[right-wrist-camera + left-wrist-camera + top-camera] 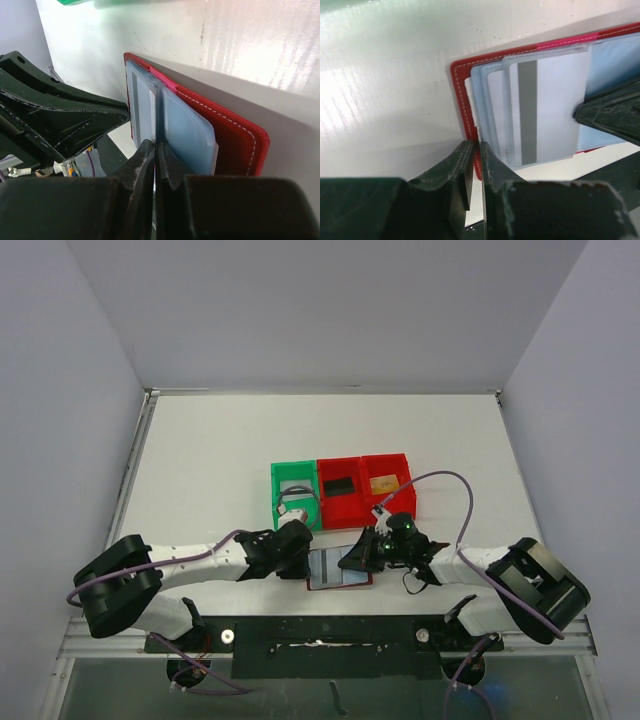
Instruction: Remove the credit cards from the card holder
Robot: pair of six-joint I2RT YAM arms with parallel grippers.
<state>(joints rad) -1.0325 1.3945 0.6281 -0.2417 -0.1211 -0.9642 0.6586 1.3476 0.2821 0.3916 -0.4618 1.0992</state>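
Left fingers [455, 167] pinch the red edge of the card holder [460, 85], open on the table [220, 460] between the arms; right fingers [139, 165] closed at the edge of the pale pockets. Shallow pinch may slip, or catch pocket film and drag the holder

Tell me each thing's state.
card holder, lying open.
left gripper, shut on the card holder's red edge.
right gripper, shut at the edge of the pale pockets.
silver-grey card, tucked in a pocket.
black card, lying in the middle red bin.
gold-orange card, lying in the right red bin.
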